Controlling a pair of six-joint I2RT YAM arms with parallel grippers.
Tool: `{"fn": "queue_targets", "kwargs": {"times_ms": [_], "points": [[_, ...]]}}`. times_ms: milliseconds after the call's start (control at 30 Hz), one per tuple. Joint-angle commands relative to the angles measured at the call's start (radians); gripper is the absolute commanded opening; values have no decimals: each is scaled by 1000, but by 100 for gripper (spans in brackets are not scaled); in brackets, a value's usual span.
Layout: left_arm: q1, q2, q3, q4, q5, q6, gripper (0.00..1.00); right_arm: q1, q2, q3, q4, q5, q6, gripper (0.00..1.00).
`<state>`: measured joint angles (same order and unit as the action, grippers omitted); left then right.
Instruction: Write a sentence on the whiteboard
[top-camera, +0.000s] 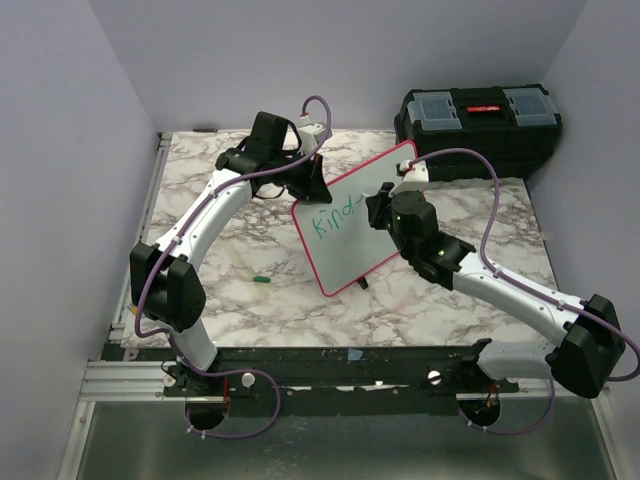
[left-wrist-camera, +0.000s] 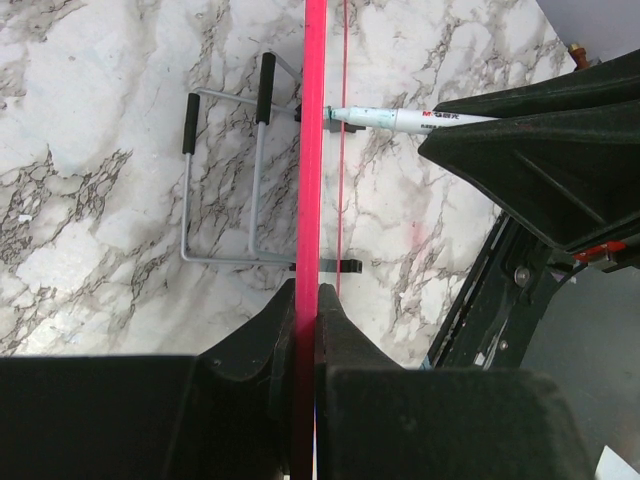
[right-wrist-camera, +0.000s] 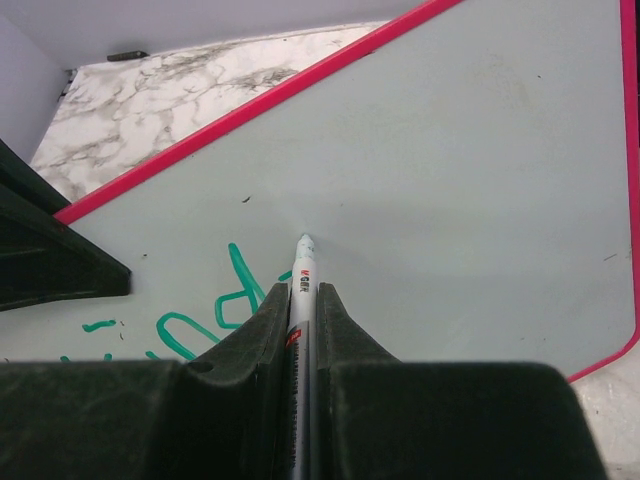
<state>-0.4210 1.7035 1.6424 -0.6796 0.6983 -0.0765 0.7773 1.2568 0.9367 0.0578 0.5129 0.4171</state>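
Top external view: we have the whiteboard (top-camera: 355, 220) at frame centre, tilted up off the marble bench (top-camera: 250, 310) btwn the two arms. The left end effector (top-camera: 310, 180) sits at its upper-left edge and the right end effector (top-camera: 380, 205) is over its face.

Left wrist view shows the board edge-on as a red line down the middle, w/ the left end effector pinched tight on that rim. A wire stand (left-wrist-camera: 225, 180) lies on the bench, left of the rim.

Right wrist view: the right end effector is closed narrow on a marker (right-wrist-camera: 303, 265). The tip points up-frame and looks to be on the board just right of the last green stroke.

The sentence (top-camera: 335, 220) so far reads approx "Kind", all on one line. So we judge the task as early: part of a first word is down, and the rest of that word plus any further words are left. The board face to the right of the tip is blank.

A small green piece (top-camera: 262, 280), prob. the cap, lies on the bench at lower left.
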Motion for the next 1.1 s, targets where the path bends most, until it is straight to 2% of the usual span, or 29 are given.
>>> {"fn": "queue_targets", "kwargs": {"times_ms": [0, 533, 1067], "points": [[-4, -35, 23, 11, -52, 44, 0, -4, 29, 24, 22, -80, -5, 1], [-4, -38, 22, 11, -57, 44, 0, -5, 9, -46, 14, -217, 19, 1], [-4, -37, 23, 12, -60, 44, 0, -4, -21, -94, -32, -207, 27, 1]]}}
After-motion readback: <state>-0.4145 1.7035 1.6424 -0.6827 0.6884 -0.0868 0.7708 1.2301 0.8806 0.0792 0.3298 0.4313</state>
